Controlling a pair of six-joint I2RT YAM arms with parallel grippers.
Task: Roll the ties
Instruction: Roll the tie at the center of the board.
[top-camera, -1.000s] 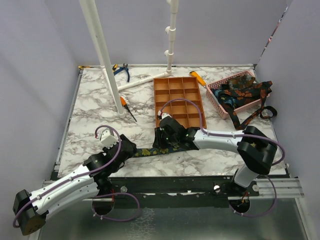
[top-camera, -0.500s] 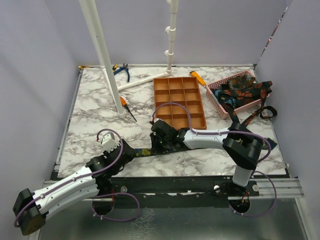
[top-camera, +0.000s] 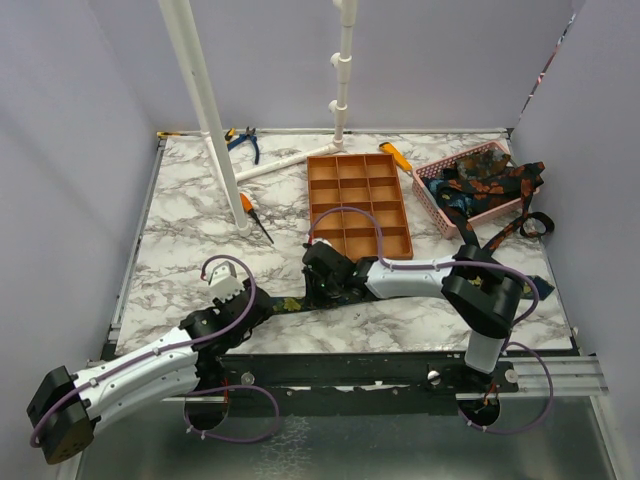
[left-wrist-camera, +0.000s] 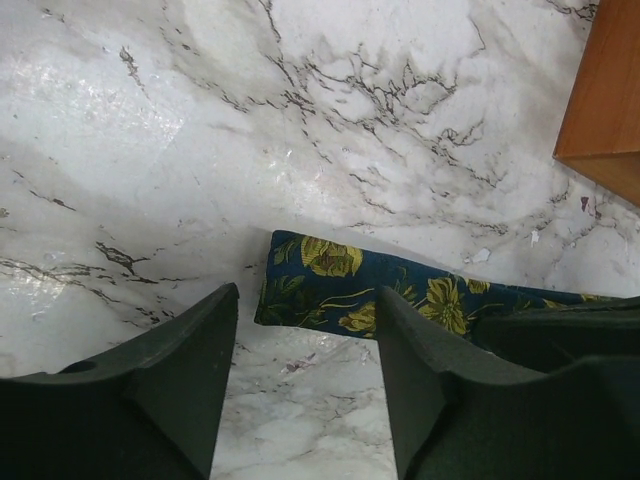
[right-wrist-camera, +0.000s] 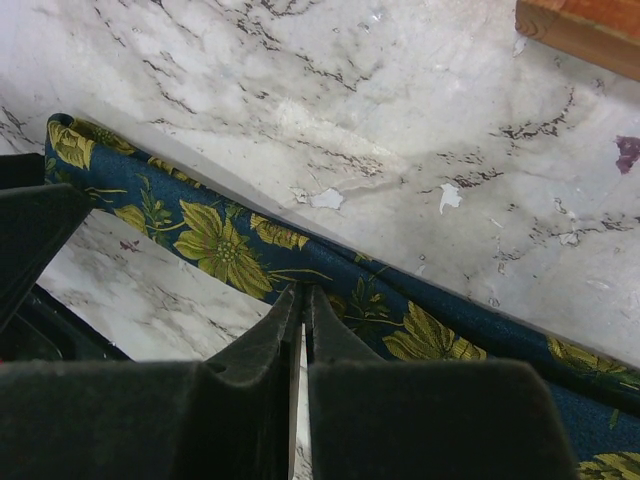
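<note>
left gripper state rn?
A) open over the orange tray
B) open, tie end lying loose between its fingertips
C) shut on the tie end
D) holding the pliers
B: in the left wrist view the left gripper is spread wide, and the end of the tie lies flat on the table in the gap, with neither side touching it.
</note>
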